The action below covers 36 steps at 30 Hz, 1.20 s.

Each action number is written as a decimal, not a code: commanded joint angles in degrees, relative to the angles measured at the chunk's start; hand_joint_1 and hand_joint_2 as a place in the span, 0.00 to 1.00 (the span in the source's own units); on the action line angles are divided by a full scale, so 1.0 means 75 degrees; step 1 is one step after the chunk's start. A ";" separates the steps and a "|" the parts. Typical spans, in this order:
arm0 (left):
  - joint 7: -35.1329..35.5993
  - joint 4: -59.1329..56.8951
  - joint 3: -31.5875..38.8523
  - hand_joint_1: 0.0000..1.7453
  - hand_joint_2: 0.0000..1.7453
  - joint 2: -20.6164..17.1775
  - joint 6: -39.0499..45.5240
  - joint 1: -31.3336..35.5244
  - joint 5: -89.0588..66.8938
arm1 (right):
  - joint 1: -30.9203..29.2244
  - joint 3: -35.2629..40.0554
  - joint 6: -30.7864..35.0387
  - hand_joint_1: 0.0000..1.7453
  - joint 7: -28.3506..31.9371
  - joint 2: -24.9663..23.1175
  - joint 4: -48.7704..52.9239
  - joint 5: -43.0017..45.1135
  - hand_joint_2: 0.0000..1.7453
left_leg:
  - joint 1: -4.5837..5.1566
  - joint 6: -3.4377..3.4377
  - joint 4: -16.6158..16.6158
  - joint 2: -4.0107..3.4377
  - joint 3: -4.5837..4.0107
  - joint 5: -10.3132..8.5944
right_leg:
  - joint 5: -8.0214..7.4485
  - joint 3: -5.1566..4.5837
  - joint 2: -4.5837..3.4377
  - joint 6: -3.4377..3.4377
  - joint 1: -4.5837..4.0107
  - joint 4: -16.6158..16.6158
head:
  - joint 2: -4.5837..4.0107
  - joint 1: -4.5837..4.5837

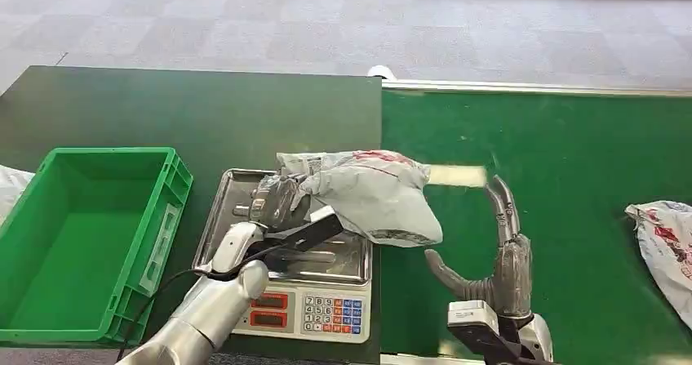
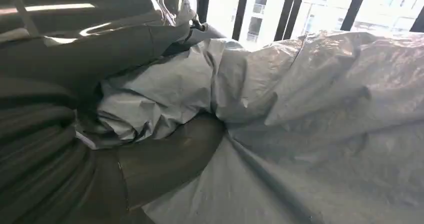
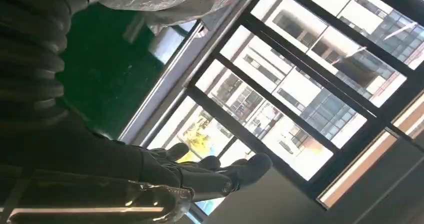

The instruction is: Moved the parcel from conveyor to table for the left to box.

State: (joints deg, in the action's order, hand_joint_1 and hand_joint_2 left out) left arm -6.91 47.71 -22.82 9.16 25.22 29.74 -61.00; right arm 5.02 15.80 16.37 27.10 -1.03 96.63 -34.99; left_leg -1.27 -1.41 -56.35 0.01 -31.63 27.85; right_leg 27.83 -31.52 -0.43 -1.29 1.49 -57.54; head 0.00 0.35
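So the left hand (image 1: 277, 202) has its fingers (image 2: 165, 159) bunched into the crumpled end of the grey parcel (image 1: 375, 193), which sits over the scale (image 1: 302, 300) tray on the counter (image 1: 163, 112), its far end hanging past the edge toward the conveyor (image 1: 571, 153). Its long axis runs left-right, trailing away from those fingers. The right hand (image 1: 498, 259) stands just beside it over the belt, fingers spread, holding nothing. The green box (image 1: 175, 185) lies to the left of the left hand, so I'd say that arm is the better placed.
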 commanded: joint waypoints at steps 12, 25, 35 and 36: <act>-0.1492 0.4844 0.0530 1.00 1.00 -0.0608 0.0742 -0.1168 0.2153 | 0.0563 -0.0197 0.0485 0.00 -0.0184 -0.0036 -0.0107 -0.0137 1.00 | -0.0005 0.0010 -0.0006 -0.0014 -0.0026 0.0002 | -0.0002 -0.0031 -0.0005 0.0019 -0.0010 -0.0005 | 0.0000 0.0000; -0.2443 0.6818 0.1744 1.00 1.00 -0.1610 0.1650 -0.2518 0.3721 | 0.1240 -0.0355 0.0735 0.00 -0.0308 -0.0164 0.0275 -0.0294 1.00 | 0.0000 0.0007 0.0007 -0.0021 -0.0021 0.0001 | -0.0002 -0.0030 -0.0016 0.0016 -0.0003 -0.0001 | 0.0000 0.0000; -0.2772 0.7014 0.3870 1.00 1.00 -0.1809 0.1598 -0.3119 0.4841 | 0.1577 -0.0343 0.0947 0.00 -0.0462 -0.0145 0.0495 -0.0281 1.00 | -0.0001 0.0005 0.0007 -0.0022 -0.0018 0.0003 | 0.0001 -0.0027 -0.0014 0.0014 -0.0005 0.0000 | 0.0000 -0.0003; -0.2784 0.7015 0.3866 1.00 1.00 -0.1761 0.1587 -0.3105 0.4804 | 0.1571 -0.0342 0.0947 0.00 -0.0472 -0.0147 0.0492 -0.0288 1.00 | 0.0000 0.0005 0.0006 -0.0014 -0.0021 0.0002 | 0.0003 -0.0031 -0.0006 0.0011 -0.0003 -0.0001 | 0.0000 0.0000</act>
State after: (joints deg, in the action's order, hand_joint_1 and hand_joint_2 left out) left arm -27.17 98.40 -2.07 -3.17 37.85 8.45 -25.29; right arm 16.12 14.47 23.47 24.24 -1.49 99.78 -37.09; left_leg -1.28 -1.41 -56.32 -0.05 -31.80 27.86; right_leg 27.85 -31.75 -0.45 -1.28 1.47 -57.54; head 0.00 0.35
